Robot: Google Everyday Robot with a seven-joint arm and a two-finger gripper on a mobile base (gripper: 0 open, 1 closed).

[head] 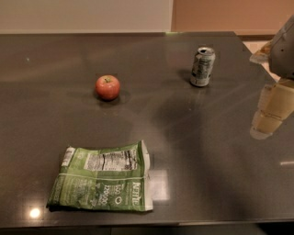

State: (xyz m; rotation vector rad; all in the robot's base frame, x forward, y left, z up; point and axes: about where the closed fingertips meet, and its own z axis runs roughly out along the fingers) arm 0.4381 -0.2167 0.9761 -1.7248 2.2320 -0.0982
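A dark, glossy, stone-like worktop (220,183) is stretching across the scene and throwing back soft glints of light, with a pale wall (82,13) running behind it. The tool (270,112), a blocky cream-coloured piece, is hanging at the right edge above the worktop, partly cut off by the frame. It is fully open, and nothing is showing in its grasp. Nearest to it, off to its left and a little further back, a slim cylindrical metal can (202,66), silver with dark print, is standing upright, apart from the tool. Further left beyond the can, a round, smooth red apple (107,87) is sitting stem up. Well apart from the tool, to its left and toward the front edge, a crinkled green bag (101,179) with a white label is lying flat.
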